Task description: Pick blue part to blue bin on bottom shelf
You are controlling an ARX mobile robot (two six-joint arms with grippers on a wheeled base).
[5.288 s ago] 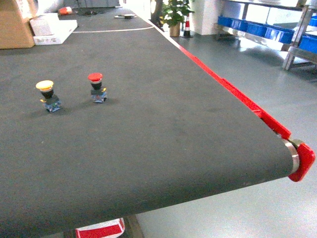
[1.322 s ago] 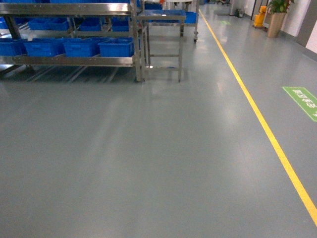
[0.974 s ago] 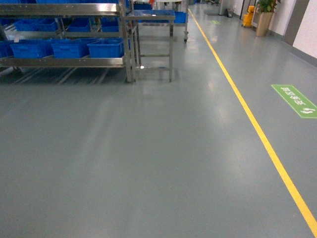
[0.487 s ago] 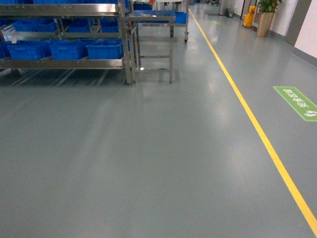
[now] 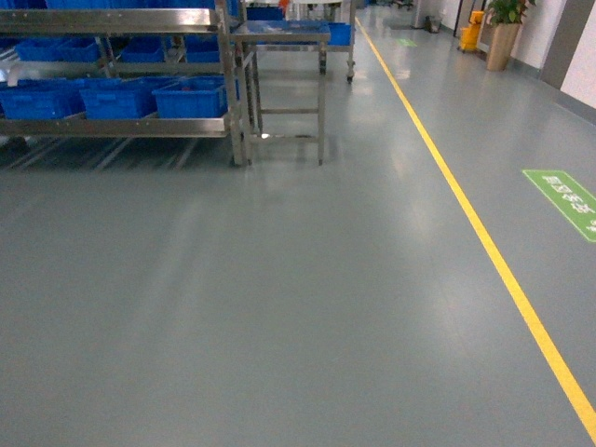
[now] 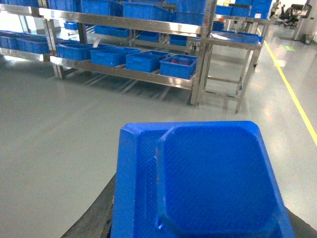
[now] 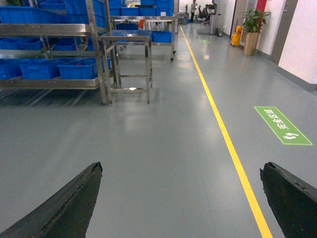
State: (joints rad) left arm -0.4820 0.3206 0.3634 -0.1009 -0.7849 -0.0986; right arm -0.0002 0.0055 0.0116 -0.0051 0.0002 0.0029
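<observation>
Your left claw (image 6: 198, 218) grips the blue part (image 6: 203, 183) (right claw (image 7: 181, 198) gapes empty); steer squarely toward the rack (image 5: 223, 84), approaching its bottom shelf (image 5: 121, 128) slowly.

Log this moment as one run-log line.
left end effector: shut on blue part | right end effector: open, empty | bottom shelf: ahead-left, holds blue bins | drop: not done

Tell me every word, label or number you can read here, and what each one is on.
Green floor sign: white characters and an arrow, too blurred to read.
Second green floor marking farther down the aisle: too small to read.
Blue part in the left claw: no text visible.
Blue bins and bottom shelf: no readable labels.
</observation>
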